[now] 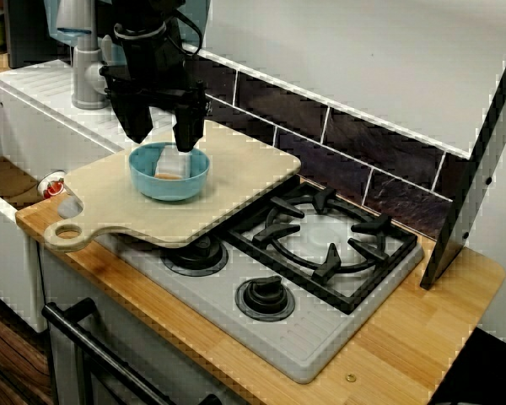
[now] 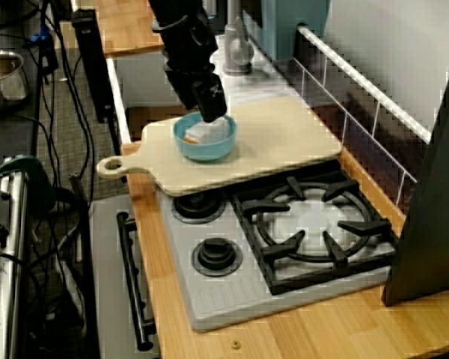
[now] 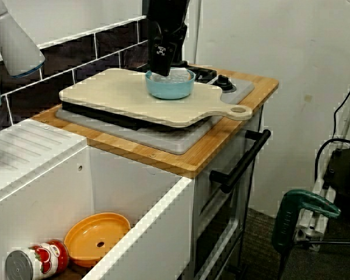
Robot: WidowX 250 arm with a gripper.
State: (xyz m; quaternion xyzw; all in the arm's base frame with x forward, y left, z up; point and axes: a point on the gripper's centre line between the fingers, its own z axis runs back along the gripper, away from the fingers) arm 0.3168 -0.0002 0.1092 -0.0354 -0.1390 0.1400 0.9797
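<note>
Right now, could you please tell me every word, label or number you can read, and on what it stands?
No text is readable.
Red-and-white label of the metal tin can in the white sink: too blurred to read.
Small white mark on the black gripper: too small to read.

Grey hob (image 1: 320,337) set in the wooden desk (image 1: 422,329), with a black grate (image 1: 325,240) at its right rear. Board (image 1: 236,160) overlaps the hob's left end. Sink (image 3: 134,192) beyond the desk's left edge holds an orange plate (image 3: 98,237) and a can (image 3: 38,261) on its side.
</note>
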